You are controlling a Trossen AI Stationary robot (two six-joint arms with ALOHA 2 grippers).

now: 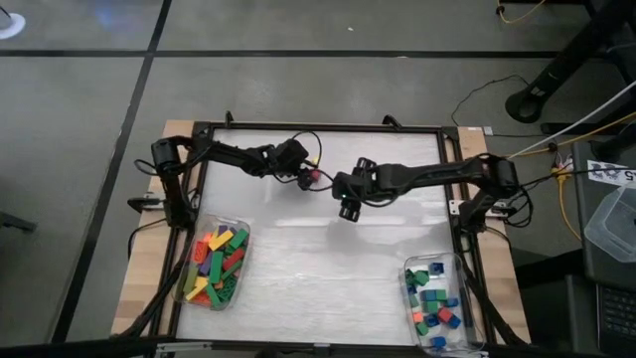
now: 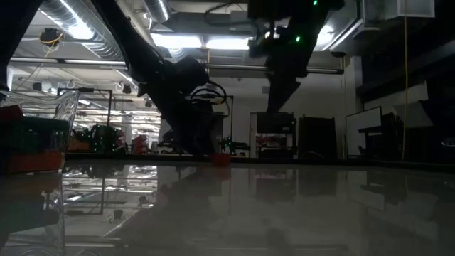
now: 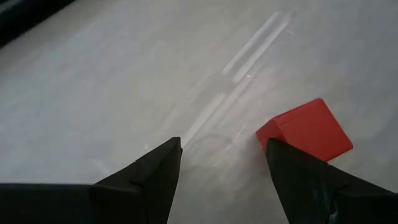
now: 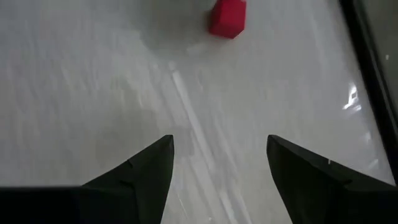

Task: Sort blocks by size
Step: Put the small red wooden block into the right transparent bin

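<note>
One small red block (image 3: 306,131) lies alone on the white surface (image 1: 328,259) near its far edge, just beside the left claw (image 3: 222,152), nearer than the right claw (image 4: 219,149); both claws hang spread and empty.

Text check: basically nothing legible

Went over all four views and couldn't find a single word, brand or number I could actually make out. The only candidate is a small white tag (image 1: 608,173) sitting off the right edge of the counter in the high view. It has some dark print on it, but it's too small to read. The room behind in the low view is too dim for any sign to show.
</note>
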